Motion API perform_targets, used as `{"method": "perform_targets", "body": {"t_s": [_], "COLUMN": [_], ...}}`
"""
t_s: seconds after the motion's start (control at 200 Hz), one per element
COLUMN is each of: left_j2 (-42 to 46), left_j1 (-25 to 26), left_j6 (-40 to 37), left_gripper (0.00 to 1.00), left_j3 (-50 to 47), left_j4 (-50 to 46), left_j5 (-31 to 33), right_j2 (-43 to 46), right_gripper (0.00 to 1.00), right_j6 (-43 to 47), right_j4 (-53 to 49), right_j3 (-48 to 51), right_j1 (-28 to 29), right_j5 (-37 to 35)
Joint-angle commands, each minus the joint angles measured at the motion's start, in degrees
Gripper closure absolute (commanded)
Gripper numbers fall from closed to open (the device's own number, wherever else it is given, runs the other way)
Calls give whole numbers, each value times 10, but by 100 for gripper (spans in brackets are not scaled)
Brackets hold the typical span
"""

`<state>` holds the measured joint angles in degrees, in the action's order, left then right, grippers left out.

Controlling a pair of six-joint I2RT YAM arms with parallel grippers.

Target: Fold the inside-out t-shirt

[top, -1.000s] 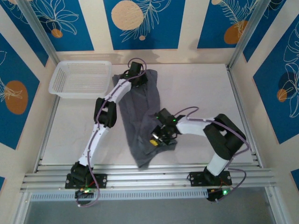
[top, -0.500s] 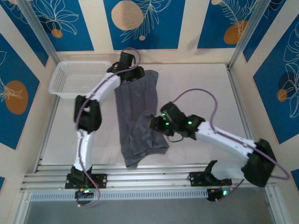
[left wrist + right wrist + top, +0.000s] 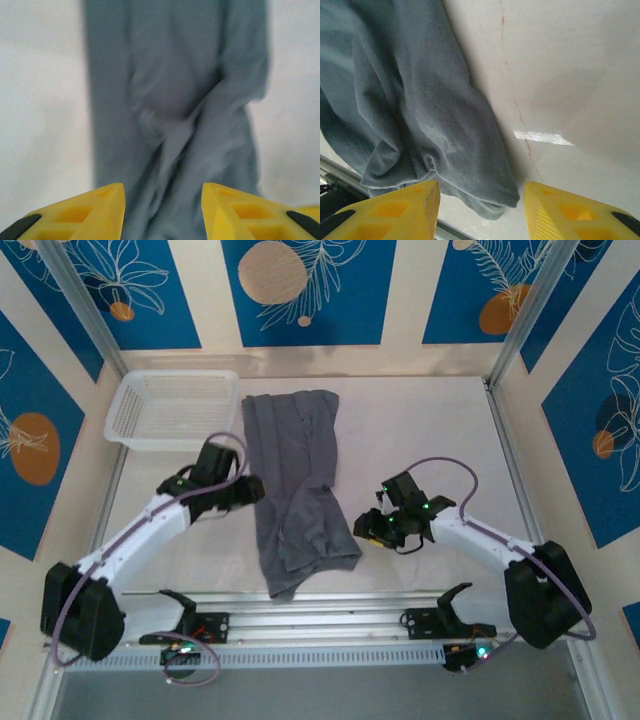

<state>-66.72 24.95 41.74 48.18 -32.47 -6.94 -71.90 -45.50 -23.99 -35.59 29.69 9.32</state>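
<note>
Slate-grey soft-cloth inside-out t-shirt (image 3: 298,480): flat on white bench (image 3: 430,430), lying as long narrow strip, near end bunched and wrinkled. Likely laid out for crosswise fold.
Left end effector (image 3: 252,490): just beside shirt's left edge, jaws apart, empty.
Right end effector (image 3: 370,526): just beside shirt's near right corner, jaws apart, empty.
White mesh-sided plastic basket (image 3: 122,422): just beside shirt's far left corner, not blocking fold.

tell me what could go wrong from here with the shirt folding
1. The near end of the t-shirt lies bunched at the table edge by the rail; a pull there could drag it off or snag it.
2. The left gripper and right gripper stand open beside the cloth, holding nothing; a regrasp on those stacked folds may catch only one layer.
</note>
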Motion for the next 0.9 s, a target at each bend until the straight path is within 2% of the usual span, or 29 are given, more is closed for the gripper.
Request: {"method": "perform_targets", "body": {"t_s": [0.0, 0.235, 0.275, 0.36, 0.43, 0.57, 0.785, 0.895], "left_j2": [64, 90, 90, 95, 98, 84, 81, 59], "left_j1": [16, 72, 87, 123, 150, 193, 196, 199], "left_j6": [40, 106, 125, 171, 207, 255, 302, 304], "left_gripper": [55, 48, 48, 48, 50, 51, 51, 52], "left_j3": [-41, -107, -121, -160, -194, -221, -234, -234], "left_j4": [-65, -118, -116, -95, -72, -42, 81, 98], "left_j5": [3, -5, -9, -28, -55, -84, -117, -129], "right_j2": [-35, -97, -100, -88, -57, 9, 50, 64], "right_gripper": [52, 53, 61, 87, 97, 100, 100, 100], "right_j6": [9, -13, -20, -35, -54, -97, -151, -171], "right_j4": [36, 57, 57, 40, 21, 9, -2, -2], "right_j3": [1, -10, -12, -22, -24, -8, 6, 15], "right_j1": [13, 51, 58, 69, 72, 75, 120, 134], "right_j5": [32, 38, 38, 28, 16, 6, -11, -21]}}
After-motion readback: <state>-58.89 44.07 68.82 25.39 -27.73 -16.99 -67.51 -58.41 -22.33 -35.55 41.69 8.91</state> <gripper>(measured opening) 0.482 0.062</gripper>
